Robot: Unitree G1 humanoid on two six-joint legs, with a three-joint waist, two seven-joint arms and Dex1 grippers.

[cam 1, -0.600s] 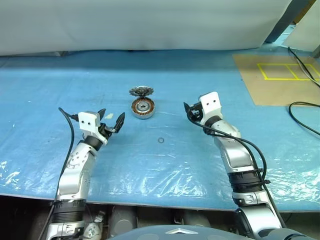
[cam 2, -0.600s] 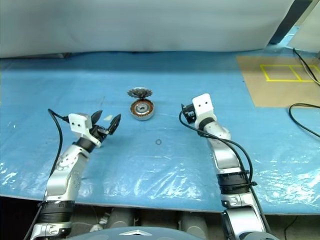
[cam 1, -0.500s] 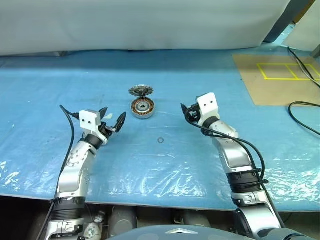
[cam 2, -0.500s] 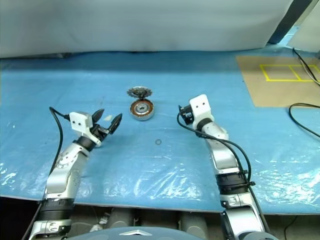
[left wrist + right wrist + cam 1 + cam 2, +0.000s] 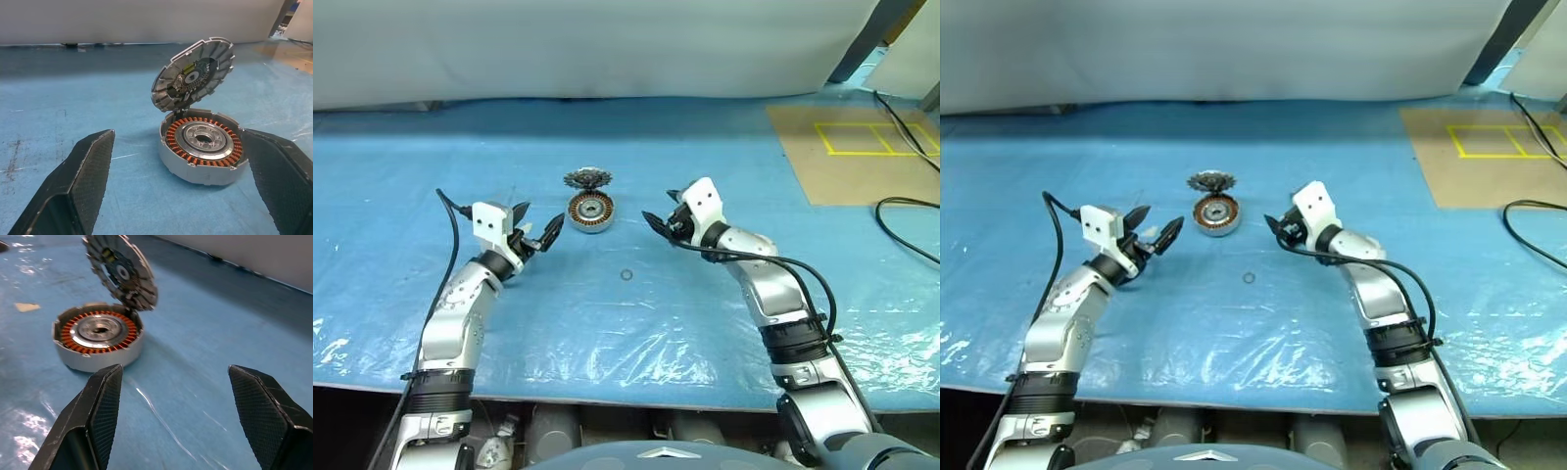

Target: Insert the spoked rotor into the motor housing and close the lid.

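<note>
Left gripper (image 5: pixel 538 233) and right gripper (image 5: pixel 658 220) both spread wide, nothing held, flanking motor housing (image 5: pixel 590 211) on blue table (image 5: pixel 705 147). Spoked rotor (image 5: pixel 191 75) propped tilted on housing's far rim, not seated. So basically nothing done yet: insert and lid closing both left.

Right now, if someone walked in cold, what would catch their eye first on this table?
The round silver motor housing with copper windings at the middle of the blue plastic-covered table, with the dark grey spoked rotor propped tilted on its far rim. The open left gripper and open right gripper flank it, both empty.
</note>
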